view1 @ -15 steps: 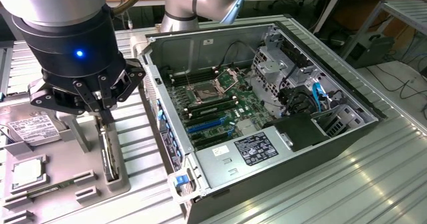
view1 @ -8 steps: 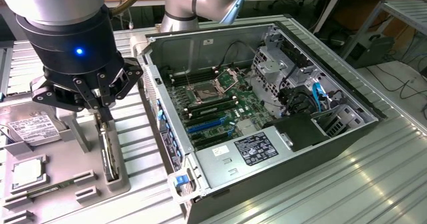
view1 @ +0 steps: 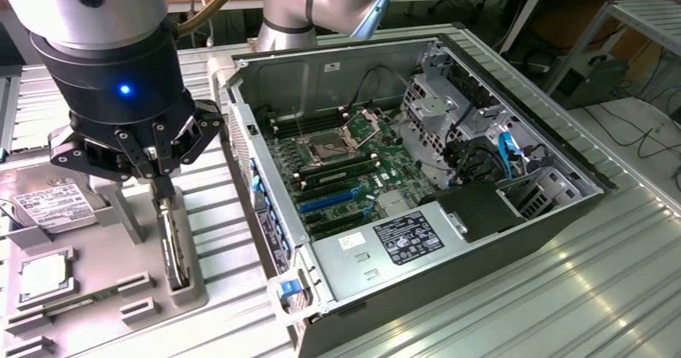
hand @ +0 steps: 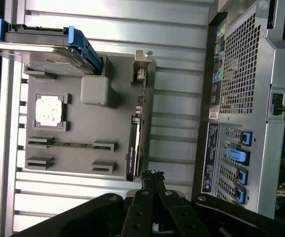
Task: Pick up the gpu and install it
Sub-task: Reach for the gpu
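The gpu (view1: 175, 246), a thin dark card with a silvery bracket at one end, stood on edge in the grey holder's slot.

Ribbed metal table (view1: 596, 294) — silvery slats running across. Directly on it: grey fixture tray (view1: 107, 254) at the exterior view's left, open computer case (view1: 309, 79) just beside it, lying on its side.

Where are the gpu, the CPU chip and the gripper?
gpu (hand: 133, 145): wrist view, dark board edge.
CPU chip (hand: 50, 109): wrist view, middle of its silver lid.
gripper (view1: 164, 186): exterior view, between its fingertips.
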You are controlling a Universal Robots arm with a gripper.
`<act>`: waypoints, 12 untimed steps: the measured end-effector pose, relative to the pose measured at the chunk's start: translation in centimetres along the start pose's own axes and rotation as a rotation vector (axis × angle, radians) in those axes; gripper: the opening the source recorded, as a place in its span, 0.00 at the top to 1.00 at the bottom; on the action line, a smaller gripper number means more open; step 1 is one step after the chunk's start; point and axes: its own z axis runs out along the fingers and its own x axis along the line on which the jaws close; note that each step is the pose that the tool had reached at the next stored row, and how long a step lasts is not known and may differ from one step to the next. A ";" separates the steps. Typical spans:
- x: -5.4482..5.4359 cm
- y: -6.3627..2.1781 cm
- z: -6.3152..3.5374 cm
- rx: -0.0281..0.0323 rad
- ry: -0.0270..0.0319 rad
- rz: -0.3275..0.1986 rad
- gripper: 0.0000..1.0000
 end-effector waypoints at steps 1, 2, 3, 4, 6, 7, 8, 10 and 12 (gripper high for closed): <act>0.0 0.00 0.11 0.0007 0.0017 0.007 0.89; 0.0 0.01 0.27 0.0022 0.0037 0.016 0.89; 0.0 0.01 0.37 0.0037 0.0048 0.022 0.89; 0.0 0.08 0.42 0.0053 0.0051 0.025 0.89; 0.0 0.43 0.48 0.0119 0.0054 0.026 0.89; 0.0 0.70 0.50 0.0158 0.0057 0.026 0.89; 0.0 0.94 0.54 0.0193 0.0058 0.026 0.89; 0.0 1.29 0.60 0.0245 0.0061 0.026 0.89; 0.4 1.40 0.63 0.0256 0.0062 0.026 0.89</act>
